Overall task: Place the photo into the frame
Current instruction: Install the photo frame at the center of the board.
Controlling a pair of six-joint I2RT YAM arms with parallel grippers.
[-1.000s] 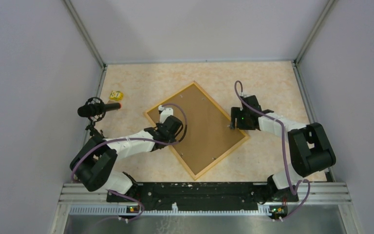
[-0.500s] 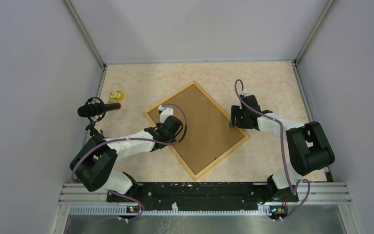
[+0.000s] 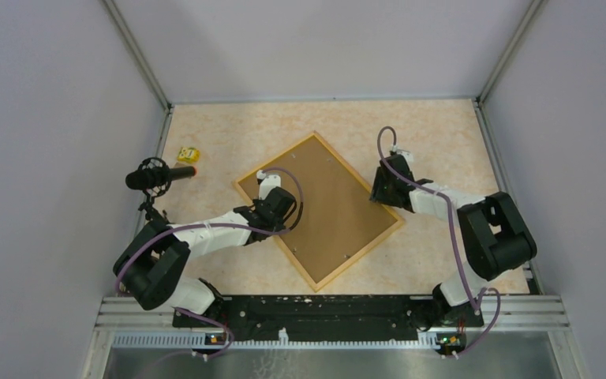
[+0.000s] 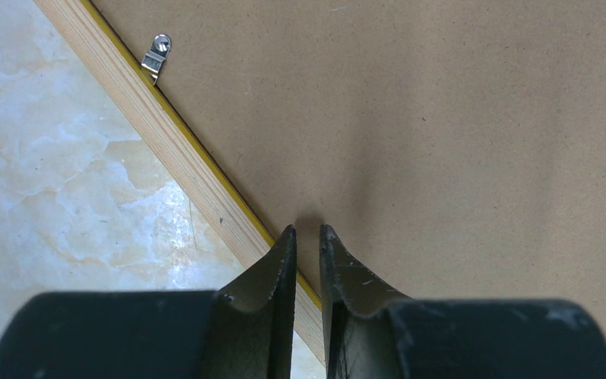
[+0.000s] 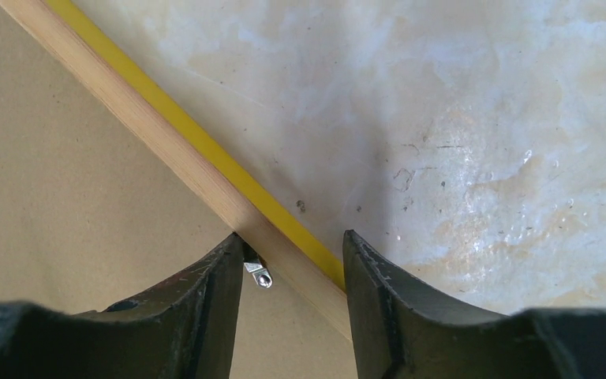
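Observation:
The frame [image 3: 274, 159] lies face down and turned diagonally on the table, with the brown backing board [image 3: 339, 205] set inside it. The photo is hidden. My left gripper [image 3: 263, 177] rests its tips on the board [image 4: 442, 118] just inside the frame's left rail [image 4: 166, 142]; in the left wrist view the left gripper [image 4: 308, 230] is open by only a narrow slit, with nothing in it. My right gripper [image 3: 375, 193] is at the right rail. In the right wrist view the right gripper [image 5: 292, 235] is open astride the rail [image 5: 150, 130], its left finger against a small metal clip [image 5: 257, 273].
A black microphone [image 3: 158, 175] on a stand and a small yellow object [image 3: 188, 155] sit at the table's left edge. Grey walls close in the marbled table [image 3: 442, 134] on three sides. Another metal clip [image 4: 156, 54] sits on the left rail.
My right gripper has moved slightly toward the far side along the frame's right rail and its jaws have narrowed. The left arm and the frame have not moved.

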